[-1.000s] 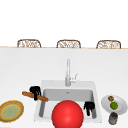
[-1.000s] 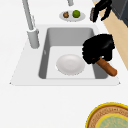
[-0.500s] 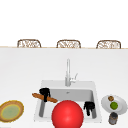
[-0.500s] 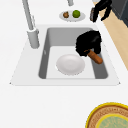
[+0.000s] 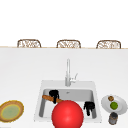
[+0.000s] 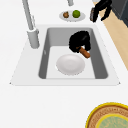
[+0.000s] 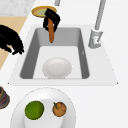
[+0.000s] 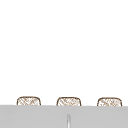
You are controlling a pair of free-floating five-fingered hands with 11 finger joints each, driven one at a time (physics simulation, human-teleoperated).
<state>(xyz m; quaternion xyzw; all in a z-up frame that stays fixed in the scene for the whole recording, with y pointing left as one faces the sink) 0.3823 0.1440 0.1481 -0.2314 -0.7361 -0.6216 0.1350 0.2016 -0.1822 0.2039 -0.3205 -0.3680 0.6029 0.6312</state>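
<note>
Front: I see left hand over sink, fingers clenched round brown stick; right hand hangs at sink's right end, fingers curled, holding nothing. Red ball up front.

L side: stick-holding hand above white plate in basin; other hand past the far rim near fruit dish.

R side: stick hangs nearly upright from left hand, tip above basin, faucet at right.

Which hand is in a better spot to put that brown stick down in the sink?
Probably the left hand: its fingers are curled round the brown stick above the sink. The right hand hangs at the sink's right side, holding nothing.
</note>
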